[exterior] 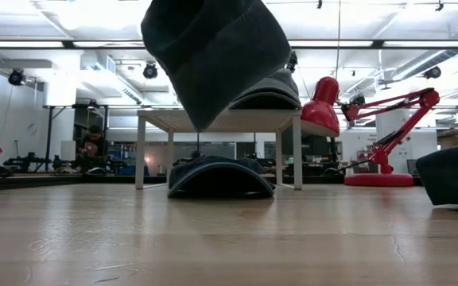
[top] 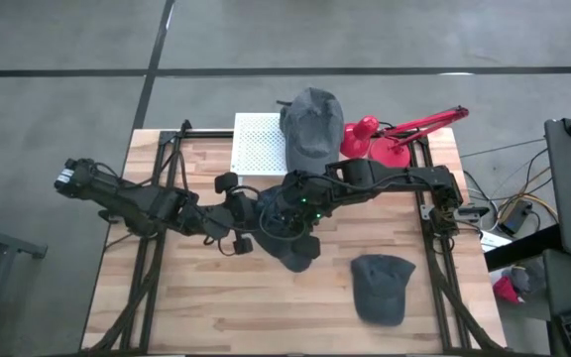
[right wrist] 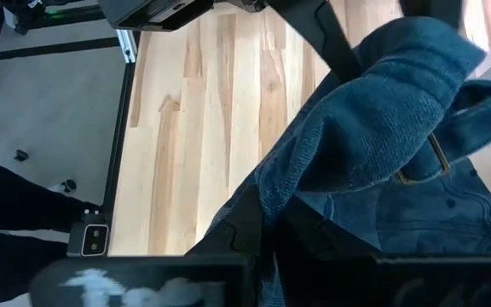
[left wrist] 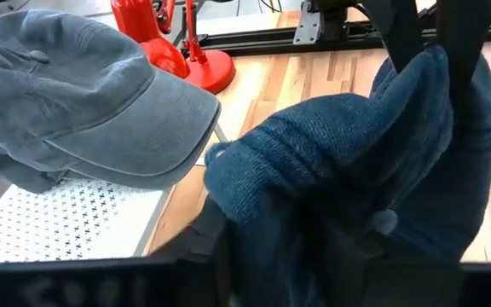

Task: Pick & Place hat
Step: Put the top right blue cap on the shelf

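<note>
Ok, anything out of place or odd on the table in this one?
Mostly tidy. One thing: the blue cap hangs bunched between the left gripper and the right gripper, off the table. The grey cap overhangs the white stand.

The two dark robot arms (top: 266,203) meet over the middle of the light wooden table (top: 196,297), blocking the way across. The front left is bare wood. A grey cap (top: 380,288) lies front right. Behind stand a white dotted shelf (top: 256,149) and a red desk lamp (top: 390,139).
</note>
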{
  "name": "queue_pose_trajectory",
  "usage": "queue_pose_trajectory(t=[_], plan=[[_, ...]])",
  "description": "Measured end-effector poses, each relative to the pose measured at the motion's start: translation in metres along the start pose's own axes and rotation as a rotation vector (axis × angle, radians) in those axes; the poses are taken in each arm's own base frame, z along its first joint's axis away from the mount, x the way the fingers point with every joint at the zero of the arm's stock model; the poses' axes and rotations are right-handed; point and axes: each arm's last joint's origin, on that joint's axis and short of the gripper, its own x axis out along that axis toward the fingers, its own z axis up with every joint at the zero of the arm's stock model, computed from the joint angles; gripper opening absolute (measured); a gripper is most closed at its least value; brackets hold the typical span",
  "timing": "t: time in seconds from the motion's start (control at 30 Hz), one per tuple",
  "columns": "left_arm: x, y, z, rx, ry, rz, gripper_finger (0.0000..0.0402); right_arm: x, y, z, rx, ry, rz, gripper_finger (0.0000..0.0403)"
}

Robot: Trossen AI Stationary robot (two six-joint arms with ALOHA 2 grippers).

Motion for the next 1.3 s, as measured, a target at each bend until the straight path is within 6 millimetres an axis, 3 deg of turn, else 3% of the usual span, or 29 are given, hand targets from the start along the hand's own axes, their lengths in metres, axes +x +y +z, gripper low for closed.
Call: queue_pose_trajectory(t=[0.13,0.2,0.77,1.3], plan=[[0.000,-0.001,0.001,0.027,-0.006,-0.027,0.0035,0.000,0.000,0.000,0.001,-0.001,-0.001,0.0012],[0.000,-0.001,0.002,0.029,-0.010,-0.037,0.0012,0.000,0.000,0.000,0.001,-0.003,-0.001,0.0012],[-0.012,0.004,0.010,0.018,0.022,-0.104,0.0002,0.000,0.000,-0.001,-0.030,0.008,0.000,0.0019],[-0.036,0.021,0.020,0.009,0.106,-0.040,0.0001,0.000,-0.003,0.000,-0.052,0.011,-0.002,0.0180]])
